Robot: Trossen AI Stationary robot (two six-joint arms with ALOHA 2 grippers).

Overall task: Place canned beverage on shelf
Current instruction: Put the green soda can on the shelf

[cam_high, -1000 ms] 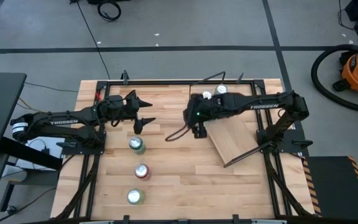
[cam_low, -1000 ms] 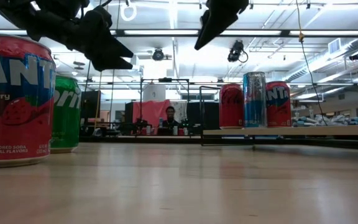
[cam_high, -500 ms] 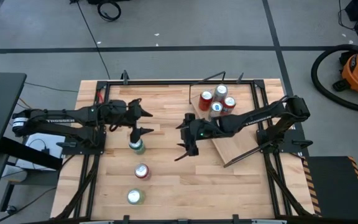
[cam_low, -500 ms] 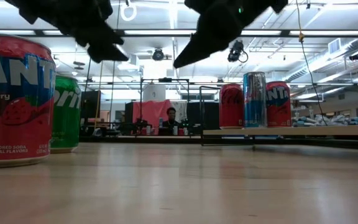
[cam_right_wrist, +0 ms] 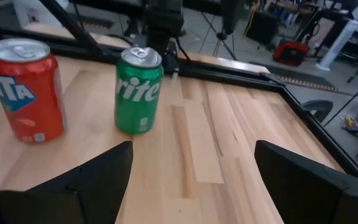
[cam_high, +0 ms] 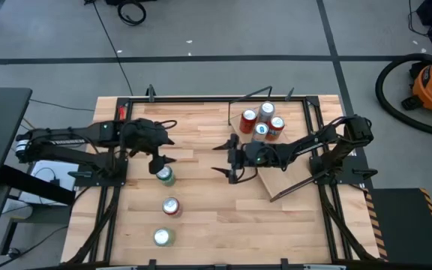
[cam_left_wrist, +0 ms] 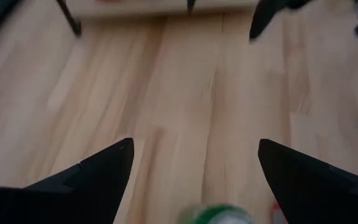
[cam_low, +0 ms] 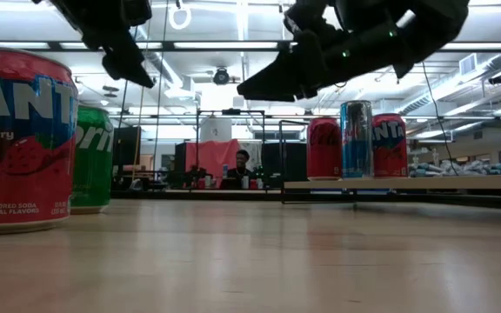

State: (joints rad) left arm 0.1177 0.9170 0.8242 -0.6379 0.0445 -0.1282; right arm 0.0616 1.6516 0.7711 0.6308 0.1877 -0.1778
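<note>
Shelf (cam_high: 280, 169): light-wood board w/ thin black rods, set askew, right of centre in high view. Three cans on its upper corner, upright, bunched close: red can (cam_high: 249, 119), silver-blue can (cam_high: 262, 131) & another red can (cam_high: 276, 126); a 4th lid shows just above them. Low view: same group stands on the board at right-centre, the tall silver-blue one (cam_low: 356, 139) btwn two red ones.

Three more cans on the table (cam_high: 201, 217), lower left of centre in high view, in a rough column, well apart from shelf: green can (cam_high: 165, 175) on top, red Fanta can (cam_high: 171, 206) mid, another green-ish can (cam_high: 161, 237) at bottom. Low view: Fanta can (cam_low: 20, 139) fills far left, a green Sprite can (cam_low: 92, 158) just behind it.

Left gripper (cam_high: 158, 150): over table at left-centre, directly above the top green can, jaws spread wide, nothing in them. Left wrist view: green lid (cam_left_wrist: 219, 214) at bottom edge btwn the two fingers (cam_left_wrist: 98, 171), not touched.

Right gripper (cam_high: 223, 157): centre of high view, just left of shelf's edge, fingers pointing left toward the table cans, jaws apart, empty. Right wrist view: Sprite can (cam_right_wrist: 139, 90) & Fanta can (cam_right_wrist: 28, 90) upright ahead, side by side w/ a gap.

Person seated far back, centre of low view (cam_low: 243, 165).
</note>
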